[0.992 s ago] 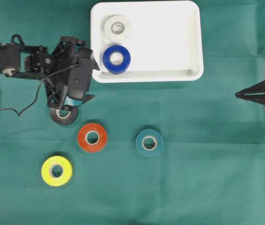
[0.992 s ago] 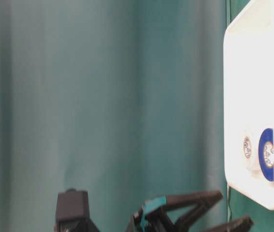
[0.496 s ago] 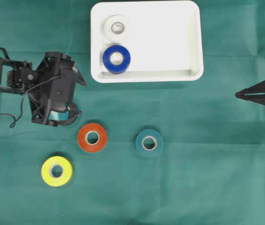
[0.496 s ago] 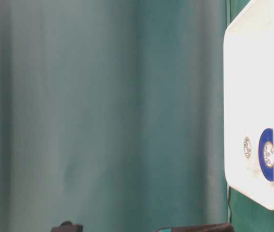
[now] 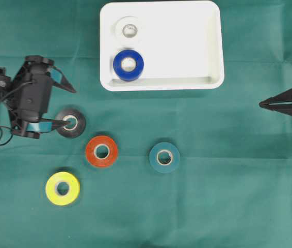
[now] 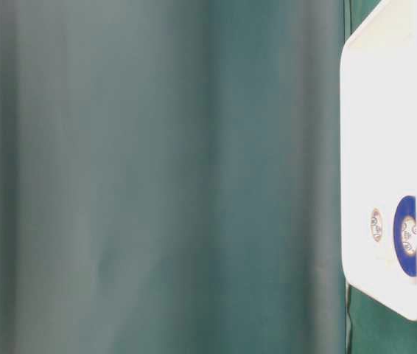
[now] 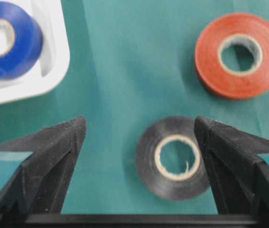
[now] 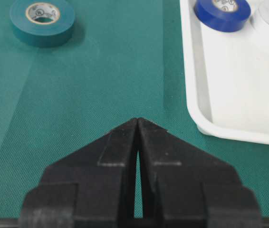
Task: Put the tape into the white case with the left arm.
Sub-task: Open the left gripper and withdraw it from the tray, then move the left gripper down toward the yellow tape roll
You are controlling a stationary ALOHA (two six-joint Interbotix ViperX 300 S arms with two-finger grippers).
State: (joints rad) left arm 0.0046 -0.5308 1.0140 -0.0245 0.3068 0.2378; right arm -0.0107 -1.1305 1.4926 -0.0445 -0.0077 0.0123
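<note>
Now your left gripper (image 7: 139,137) spread wide over the cloth, black tape (image 7: 173,157) lying flat between its fingers, unclamped, white case (image 5: 203,46) well apart with blue and white rolls inside, right gripper (image 8: 138,124) pinched together.

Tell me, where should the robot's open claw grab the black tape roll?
Probably across its round outer edge, coming straight down from above. The black tape roll lies flat on the green cloth, hole up, apart from the orange roll. The open left gripper looks wider than the roll but sits off-center, so it should shift first.
</note>
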